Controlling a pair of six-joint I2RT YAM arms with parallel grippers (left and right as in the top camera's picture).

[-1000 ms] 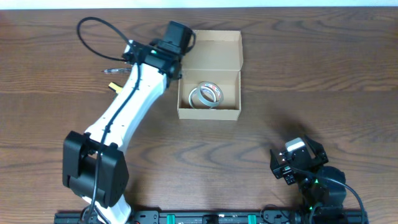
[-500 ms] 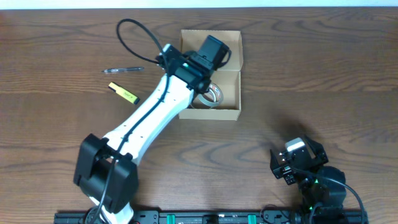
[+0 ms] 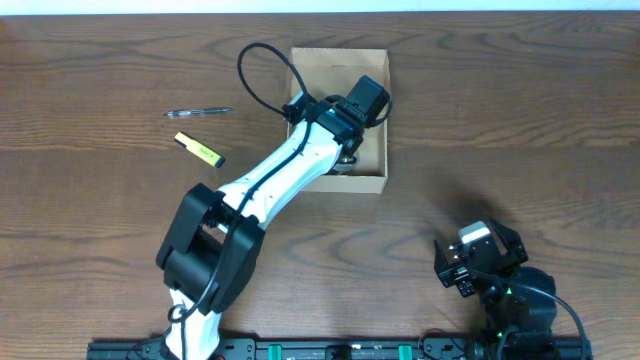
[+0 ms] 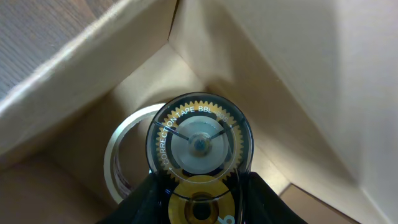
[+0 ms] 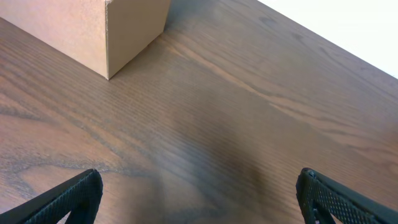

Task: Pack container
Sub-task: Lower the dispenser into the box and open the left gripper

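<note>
The container (image 3: 335, 68) is an open light-tan cardboard box at the table's middle back, with its flap lid folded away. My left gripper (image 3: 355, 125) reaches down into it. In the left wrist view it (image 4: 200, 193) is shut on a round clear correction tape dispenser (image 4: 199, 146) with yellow gears, held above the box floor near a corner of the container (image 4: 261, 74). A clear tape roll (image 4: 124, 155) lies on the floor beside it. My right gripper (image 3: 478, 255) rests at the front right, open and empty (image 5: 199, 193). The container's corner (image 5: 124, 31) shows far ahead of it.
A pen (image 3: 198, 112) and a yellow marker (image 3: 199, 149) lie on the wooden table left of the box. The left arm stretches diagonally from the front left to the box.
My left arm has swung right from the box's left edge to above its inside, carrying the correction tape. The right arm has not moved.
</note>
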